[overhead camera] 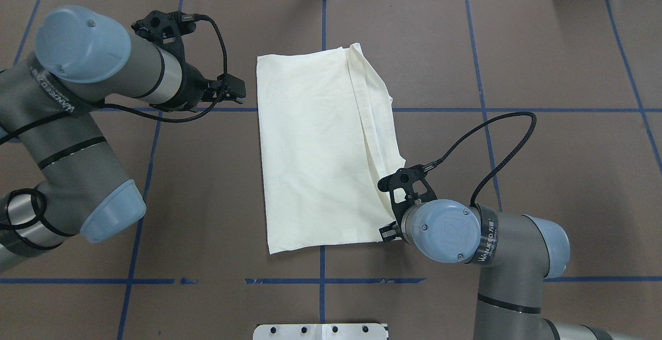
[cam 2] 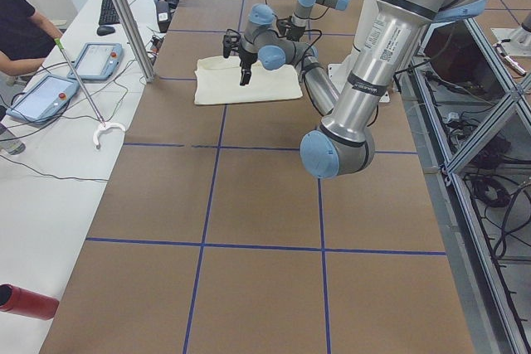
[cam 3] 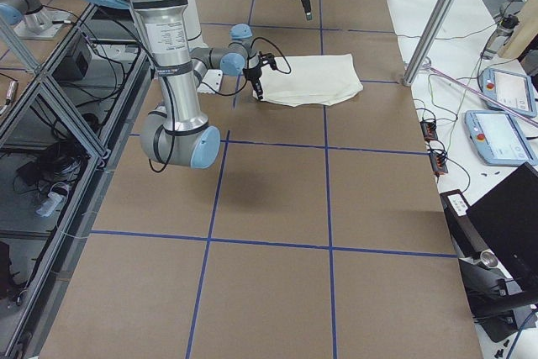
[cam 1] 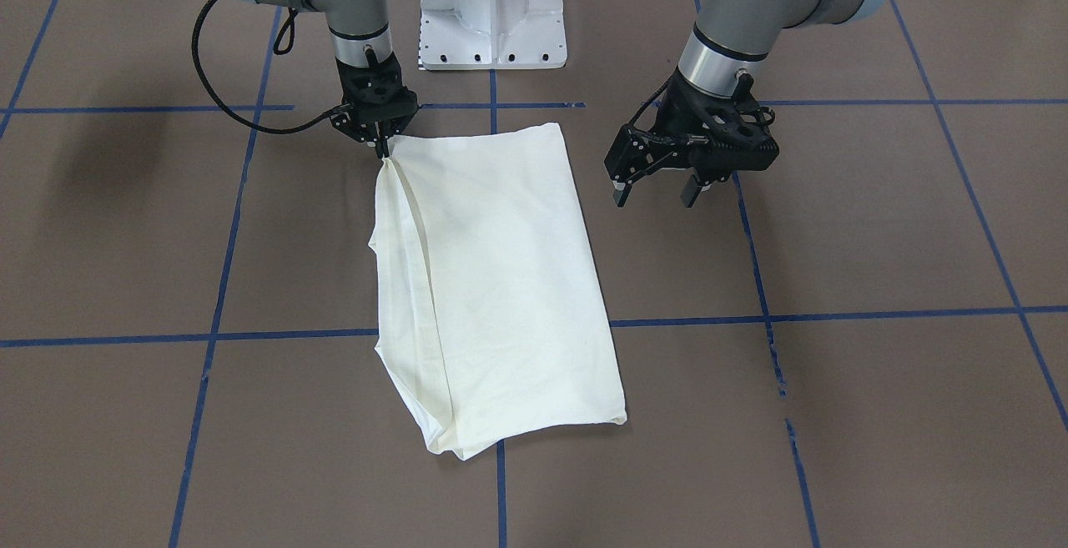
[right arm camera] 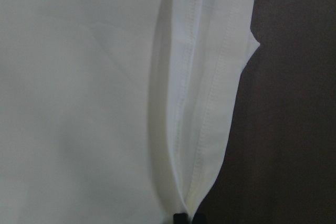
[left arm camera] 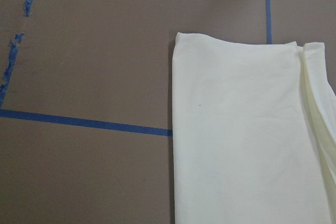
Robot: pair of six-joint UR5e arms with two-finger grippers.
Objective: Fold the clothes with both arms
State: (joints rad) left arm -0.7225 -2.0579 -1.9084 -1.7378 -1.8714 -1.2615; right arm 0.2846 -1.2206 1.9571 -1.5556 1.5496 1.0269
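A: Shirt location?
B: Shirt (cam 1: 501,281) lies folded, plain side up, mid-way across the table (cam 1: 834,406).
A: Pincers?
B: Right pincer (cam 1: 381,148) pinches the corner on its side, nearest the base (cam 1: 492,14). Left pincer (cam 1: 655,196) hangs spread, apart from the opposite long edge.

You're running a robotics lab. The tabletop (cam 1: 876,414) is plain brown board, marked into big squares with blue tape (cam 1: 834,314). A white pedestal (cam 1: 492,22) with bolt holes stands at its edge. The left arm (cam 2: 365,80) and right arm (cam 3: 168,39) are grey industrial machines with light-blue joint caps. An aluminium post (cam 2: 124,14) rises at the tabletop's side, and loose cables (cam 2: 489,192) lie under the frame. Your white side bench (cam 2: 50,163) carries two teach pendants (cam 2: 95,60) and a keyboard (cam 2: 109,6).
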